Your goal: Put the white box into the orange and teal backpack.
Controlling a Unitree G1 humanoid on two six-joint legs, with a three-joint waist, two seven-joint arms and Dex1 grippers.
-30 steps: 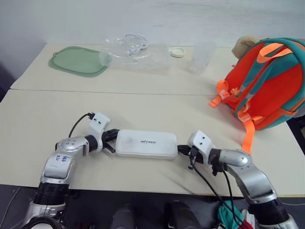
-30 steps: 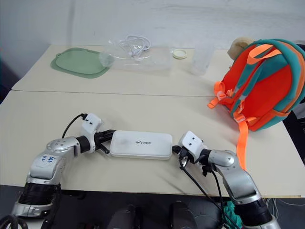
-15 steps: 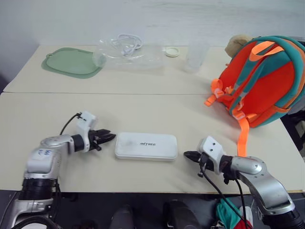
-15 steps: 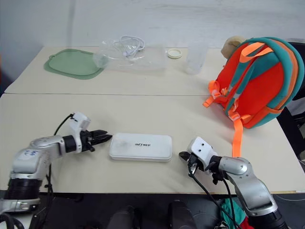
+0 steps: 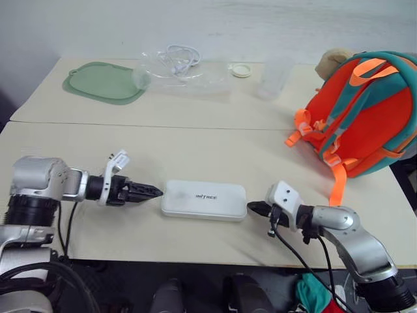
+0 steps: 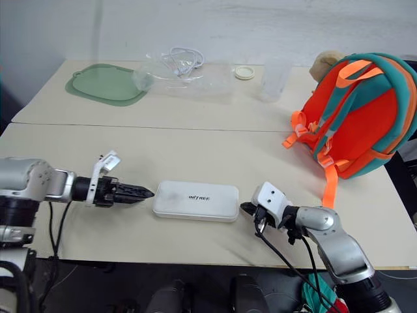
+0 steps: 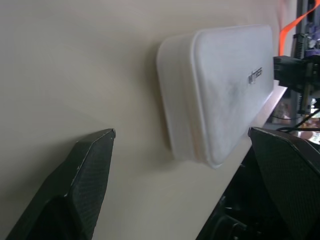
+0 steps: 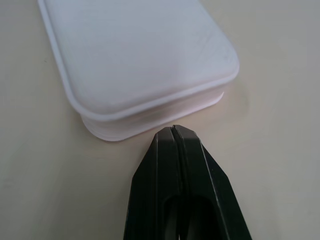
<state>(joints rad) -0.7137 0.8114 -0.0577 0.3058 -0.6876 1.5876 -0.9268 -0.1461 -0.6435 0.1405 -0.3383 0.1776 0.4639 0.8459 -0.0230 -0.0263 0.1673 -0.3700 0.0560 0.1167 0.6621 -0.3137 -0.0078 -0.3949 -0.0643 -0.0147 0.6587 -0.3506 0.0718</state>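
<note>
The white box (image 5: 204, 199) lies flat on the near table, its long sides running left to right. My left gripper (image 5: 146, 192) points at the box's left end from a short gap away. In the left wrist view its fingers (image 7: 85, 175) stand wide apart and open, with the box (image 7: 220, 95) beyond them. My right gripper (image 5: 254, 207) is shut, its tips just off the box's right end (image 8: 135, 55), holding nothing. The orange and teal backpack (image 5: 365, 117) stands upright at the far right of the table, a tan plush toy (image 5: 332, 60) behind its top.
On the far table lie a green mat (image 5: 104, 82), a clear plastic bag with white cable (image 5: 176, 62), a white lid (image 5: 242, 70) and a clear cup (image 5: 273, 77). An orange strap (image 5: 338, 186) trails from the backpack towards the table's front edge.
My left gripper has drawn back left off the box's end, rolled and opened. The right gripper backed off slightly, then returned close to the box's right end, still shut.
</note>
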